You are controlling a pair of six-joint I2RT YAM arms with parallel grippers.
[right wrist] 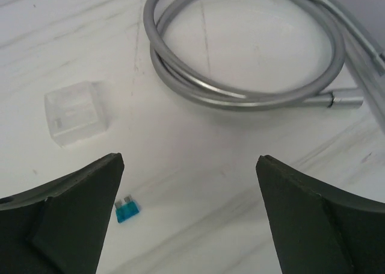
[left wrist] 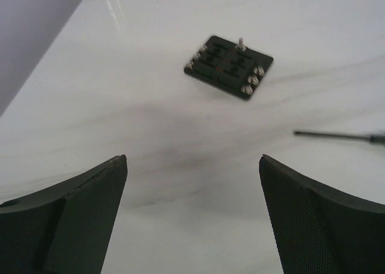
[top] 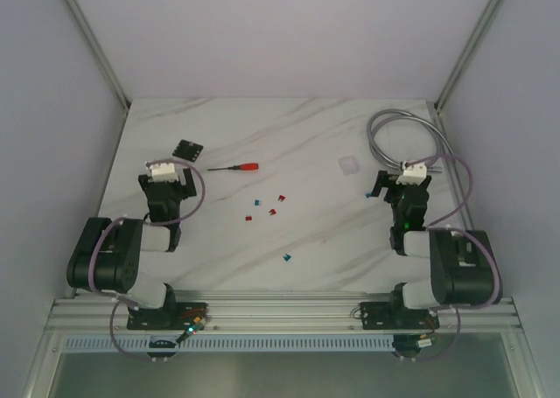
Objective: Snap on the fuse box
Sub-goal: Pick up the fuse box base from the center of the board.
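While left gripper point(left wrist: 192, 159) and right gripper point(right wrist: 189, 159) hang wide open, empty, fuse box point(left wrist: 228, 65) lies flat.
Screwdriver point(top: 234, 166) just right of it; lid point(right wrist: 75, 112), seemingly clear, well right.

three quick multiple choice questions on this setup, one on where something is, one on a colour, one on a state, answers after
1. Where does the fuse box lie?
A. on the table, ahead of the left gripper
B. at the near edge, between the arm bases
C. in the far right corner

2. What colour is the handle of the screwdriver?
A. blue
B. red
C. yellow

3. What state is the clear lid in?
A. snapped onto the fuse box
B. lying loose on the table, nothing touching it
C. pinched by a gripper

Answers:
1 A: the left wrist view shows it on the marble ahead of the open fingers.
2 B: the top view shows a red handle on a thin dark shaft.
3 B: the right wrist view shows it alone, ahead of the open right gripper.
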